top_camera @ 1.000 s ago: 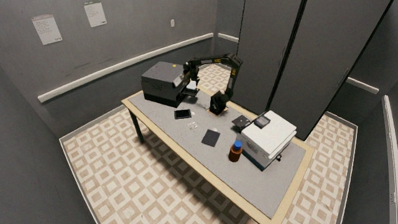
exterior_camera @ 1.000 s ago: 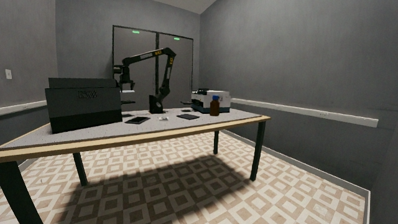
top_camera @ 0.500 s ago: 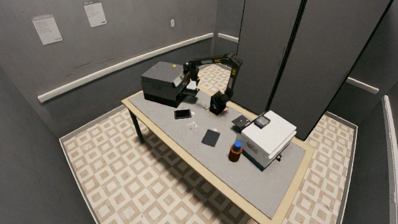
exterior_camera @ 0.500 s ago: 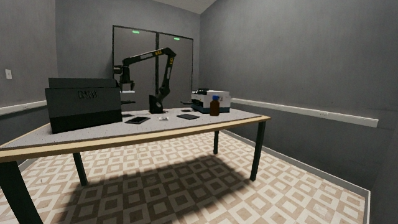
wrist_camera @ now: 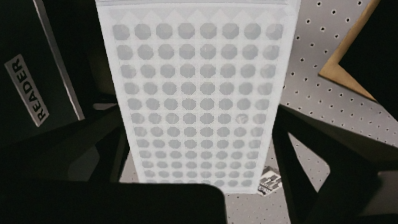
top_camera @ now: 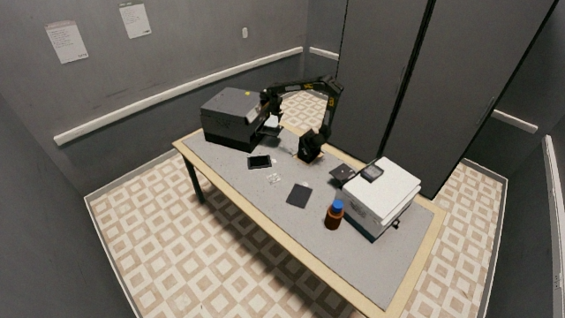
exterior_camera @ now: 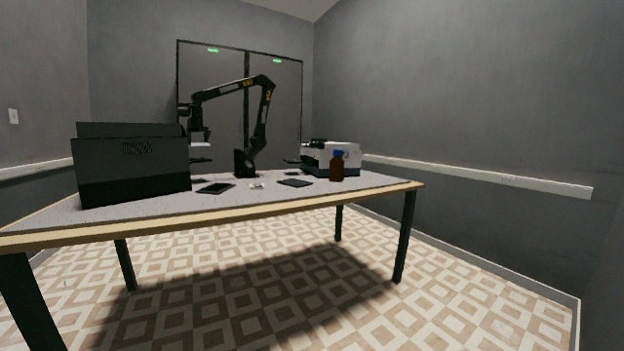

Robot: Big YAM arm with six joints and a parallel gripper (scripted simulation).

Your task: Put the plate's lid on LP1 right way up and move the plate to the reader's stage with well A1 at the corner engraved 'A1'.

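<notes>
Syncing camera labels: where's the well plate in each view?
Top: plate just right of the reader, upper centre.
Exterior: thin white slab right of the reader, left-centre.
Wrist: fills the centre; READER label at left.
Shared landmark: the reader.

A frosted, translucent plastic plate (wrist_camera: 197,95) beside the matt black reader (top_camera: 229,117); grey perforated bench top (top_camera: 353,252) edged in pale wood; amber bottle (top_camera: 334,215), glossy blue cap.
</notes>
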